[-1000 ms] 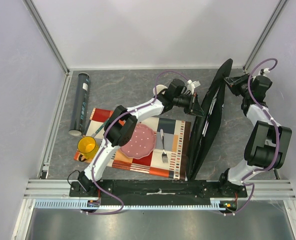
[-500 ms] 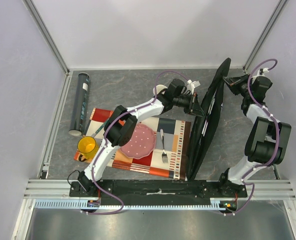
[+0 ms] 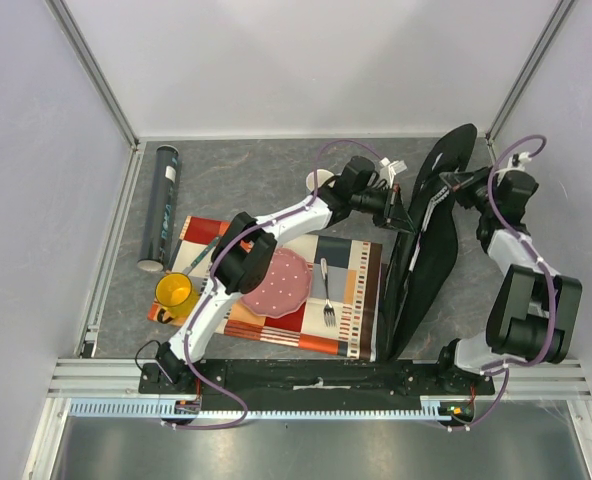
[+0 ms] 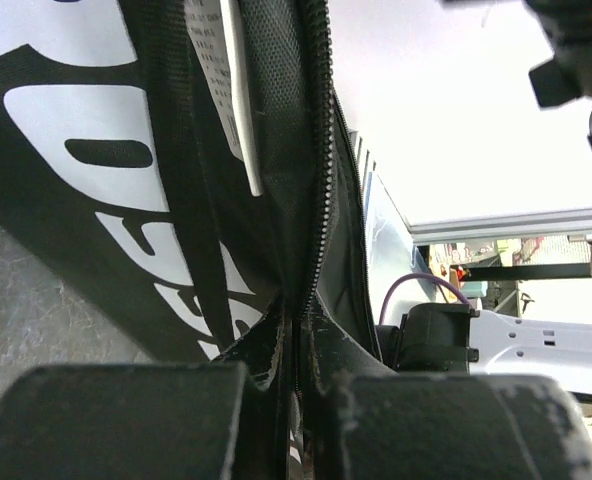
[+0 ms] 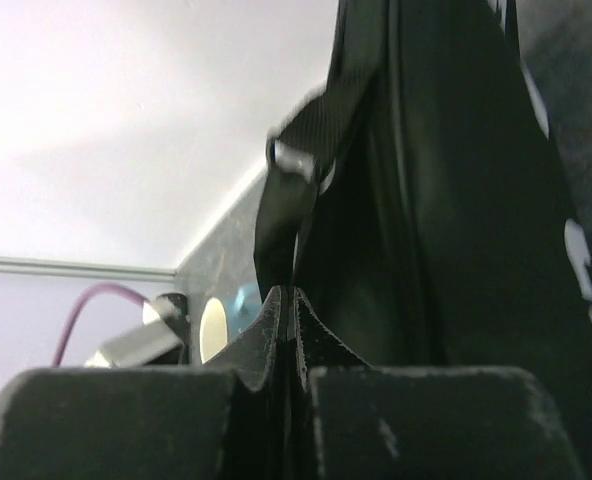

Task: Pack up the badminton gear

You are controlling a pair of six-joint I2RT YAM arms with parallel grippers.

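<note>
1. The black racket bag (image 3: 428, 262) stands on its edge right of centre, slanting from the upper right toward the bottom.
2. The left gripper (image 4: 294, 335) is clamped on the bag's zipper edge.
3. The right gripper (image 5: 292, 305) is pinched tight on the bag's fabric near its top end.
4. The dark tube (image 3: 162, 207) lies at the upper left, well apart from the bag.

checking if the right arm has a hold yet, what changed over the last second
The right gripper closed on a strap of the racket bag near its far end, and that end of the bag spread wider, toward the right. The left gripper stayed shut on the bag's zipper edge. The tube, yellow mug, pink plate and fork did not move.
</note>
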